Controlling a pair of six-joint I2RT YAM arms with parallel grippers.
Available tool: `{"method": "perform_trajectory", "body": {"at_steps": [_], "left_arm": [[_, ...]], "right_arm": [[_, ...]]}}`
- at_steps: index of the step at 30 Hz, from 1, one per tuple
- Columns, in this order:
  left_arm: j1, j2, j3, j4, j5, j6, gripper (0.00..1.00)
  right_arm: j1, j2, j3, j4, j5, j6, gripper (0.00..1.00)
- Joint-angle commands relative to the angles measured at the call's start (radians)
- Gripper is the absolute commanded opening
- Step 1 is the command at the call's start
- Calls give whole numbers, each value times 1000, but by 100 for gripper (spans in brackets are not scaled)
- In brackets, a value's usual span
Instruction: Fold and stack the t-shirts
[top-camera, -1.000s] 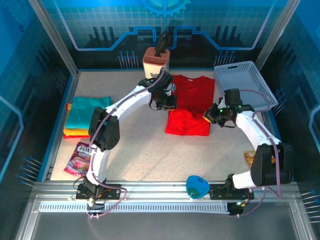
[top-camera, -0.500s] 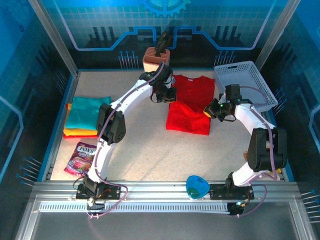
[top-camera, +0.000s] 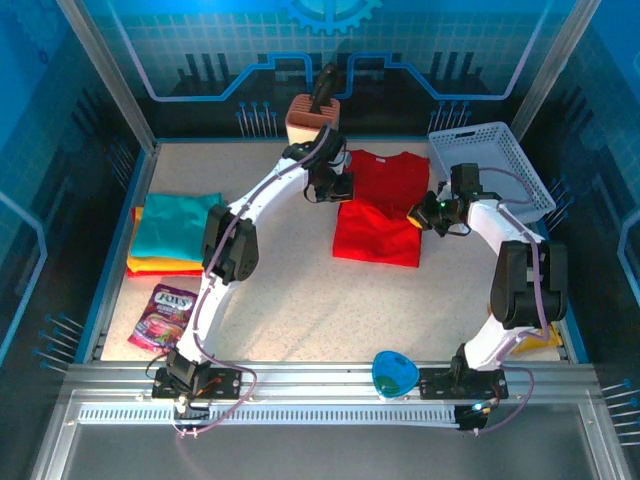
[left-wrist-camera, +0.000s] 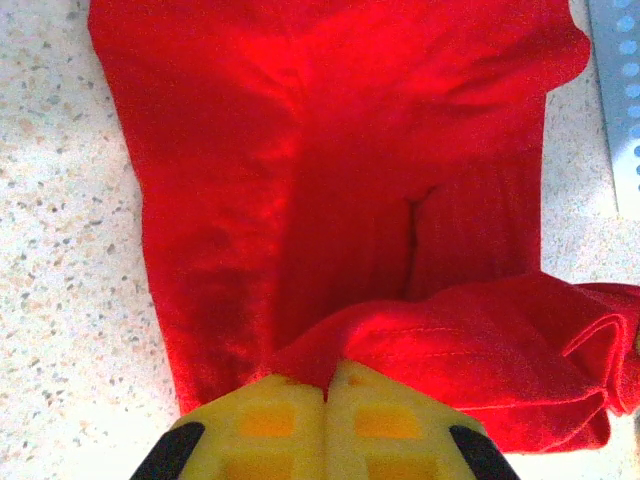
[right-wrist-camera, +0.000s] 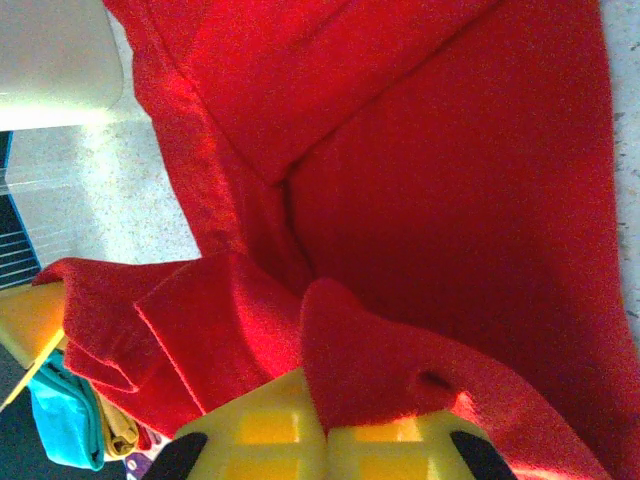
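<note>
A bright red t-shirt (top-camera: 380, 205) lies at the middle back of the table, its lower part folded up over the rest. My left gripper (top-camera: 340, 190) is shut on the shirt's left edge; a pinch of red cloth (left-wrist-camera: 315, 365) shows between the yellow fingers (left-wrist-camera: 270, 425). My right gripper (top-camera: 420, 215) is shut on the shirt's right edge, with red cloth (right-wrist-camera: 370, 370) draped over its yellow fingers (right-wrist-camera: 260, 430). A stack of folded t-shirts (top-camera: 172, 232), teal on top of orange and yellow, rests at the left of the table.
A white mesh basket (top-camera: 490, 170) stands at the back right, close to the right arm. A tan holder with a dark tool (top-camera: 313, 115) is behind the left gripper. A candy bag (top-camera: 165, 312) lies front left; a blue dish (top-camera: 394, 374) sits at the near edge.
Both grippers have moved toward the back of the table with the shirt's edges in them, carrying the folded part farther up over the shirt.
</note>
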Motion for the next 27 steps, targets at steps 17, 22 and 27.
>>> {"method": "perform_trajectory", "body": {"at_steps": [17, 22, 27], "left_arm": [[73, -124, -152, 105, -2, -26, 56], [51, -193, -338, 194, 75, -89, 51], [6, -196, -446, 246, 116, -100, 47]], "right_arm": [[-17, -53, -43, 98, 38, -35, 97], [-15, -72, -86, 78, 13, -66, 95], [-16, -67, -115, 88, -33, -90, 84]]}}
